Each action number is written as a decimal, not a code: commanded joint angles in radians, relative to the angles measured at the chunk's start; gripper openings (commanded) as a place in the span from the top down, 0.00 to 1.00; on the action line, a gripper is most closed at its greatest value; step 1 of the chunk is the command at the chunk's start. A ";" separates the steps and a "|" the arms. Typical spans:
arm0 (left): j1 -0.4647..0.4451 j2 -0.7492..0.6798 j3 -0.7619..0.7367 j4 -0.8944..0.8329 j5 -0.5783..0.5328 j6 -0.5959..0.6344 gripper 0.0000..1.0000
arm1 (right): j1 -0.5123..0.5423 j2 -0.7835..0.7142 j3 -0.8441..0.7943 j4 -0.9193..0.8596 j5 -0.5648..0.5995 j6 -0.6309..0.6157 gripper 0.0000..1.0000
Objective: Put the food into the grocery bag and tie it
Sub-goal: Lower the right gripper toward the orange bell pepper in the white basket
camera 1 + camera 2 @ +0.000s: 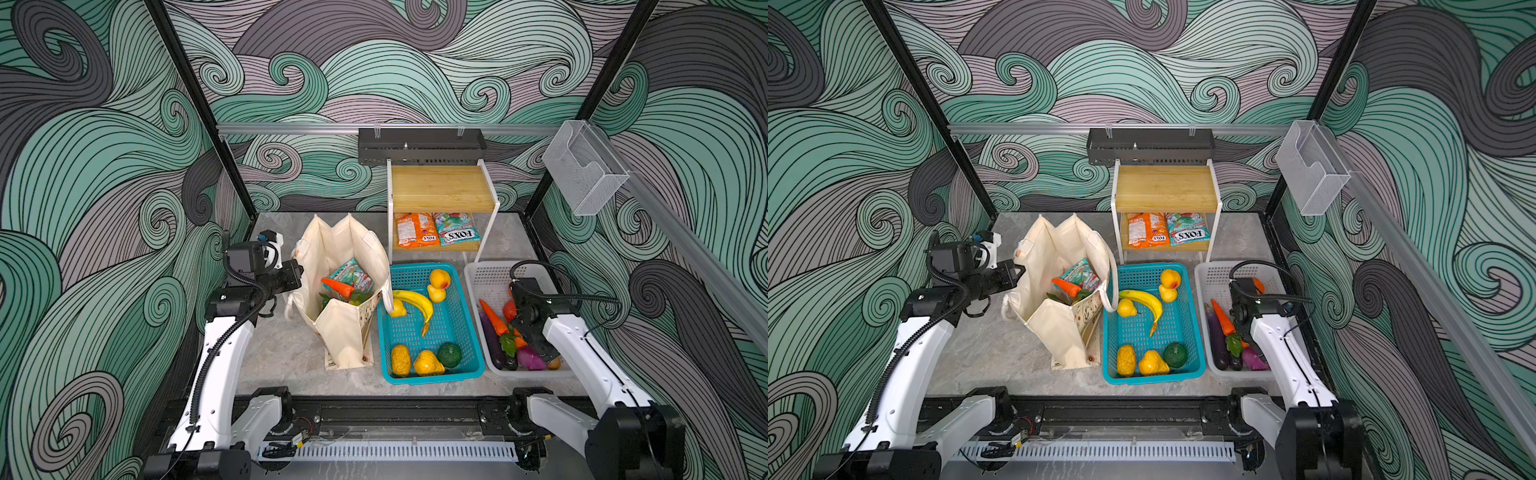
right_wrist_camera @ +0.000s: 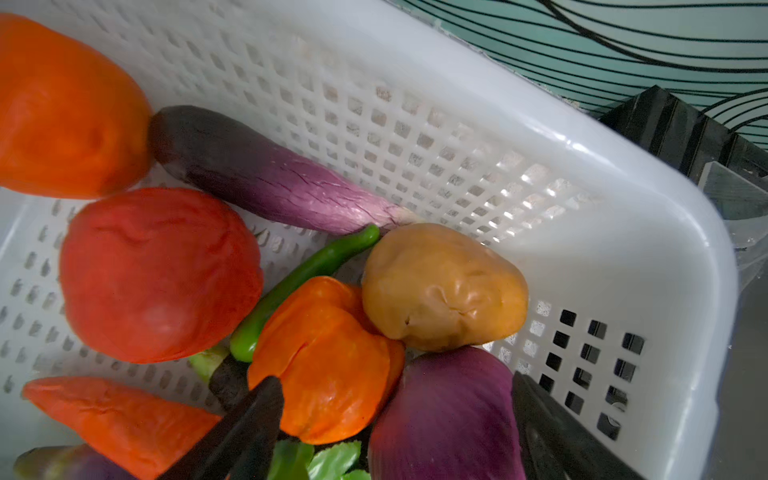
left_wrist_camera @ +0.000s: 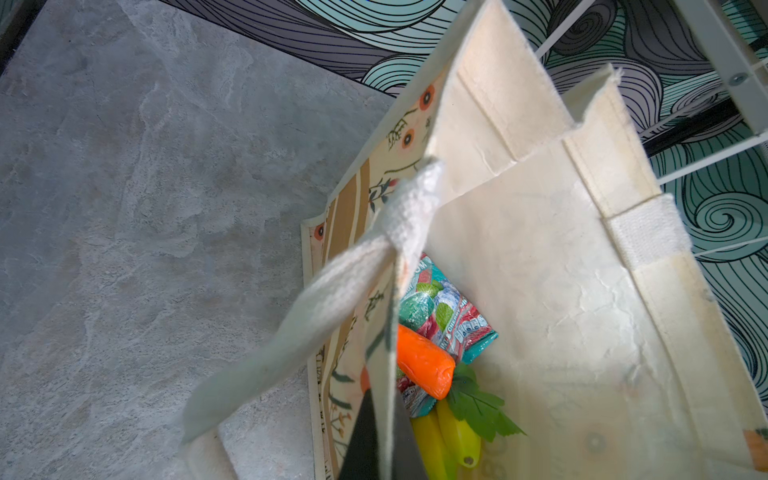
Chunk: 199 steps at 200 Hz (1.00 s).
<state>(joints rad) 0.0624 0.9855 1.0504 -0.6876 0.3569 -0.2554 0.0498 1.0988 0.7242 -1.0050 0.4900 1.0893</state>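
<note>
The cream grocery bag (image 1: 345, 332) (image 1: 1059, 332) stands open on the left of the table. Inside it lie a carrot (image 3: 424, 365), a teal-red packet (image 3: 444, 311) and yellow bananas (image 3: 453, 436). My left gripper (image 3: 382, 407) (image 1: 297, 272) is shut on the bag's left rim, with the fabric edge pinched between the jaws. My right gripper (image 2: 395, 382) (image 1: 536, 345) hangs open inside the white basket (image 2: 623, 208). Its jaws stand wide on either side of an orange pepper (image 2: 328, 365) and a purple onion (image 2: 449, 415), gripping neither.
A teal basket (image 1: 473, 365) between bag and white basket holds a banana (image 1: 415, 301) and several yellow and green fruits. Two snack packets (image 1: 415, 230) lie on the lower board of a small shelf (image 1: 440, 187) at the back. The white basket also holds a tomato (image 2: 158, 274), potato (image 2: 444, 286) and aubergine (image 2: 266, 174).
</note>
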 commanded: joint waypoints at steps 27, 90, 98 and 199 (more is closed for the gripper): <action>-0.013 -0.007 0.014 -0.030 0.029 -0.005 1.00 | -0.007 0.040 -0.055 0.120 -0.124 -0.013 0.16; -0.013 -0.005 0.014 -0.033 0.013 -0.003 1.00 | -0.007 -0.069 -0.061 0.181 -0.192 -0.017 0.22; -0.014 -0.005 0.014 -0.033 0.013 -0.004 1.00 | -0.006 -0.098 -0.062 0.182 -0.179 -0.031 0.22; -0.013 -0.004 0.015 -0.032 0.020 -0.004 1.00 | -0.005 -0.279 -0.072 0.241 -0.255 -0.252 0.19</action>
<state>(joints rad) 0.0624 0.9855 1.0500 -0.6876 0.3637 -0.2554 0.0463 0.8745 0.6594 -0.8047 0.2871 0.9161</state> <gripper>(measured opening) 0.048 0.816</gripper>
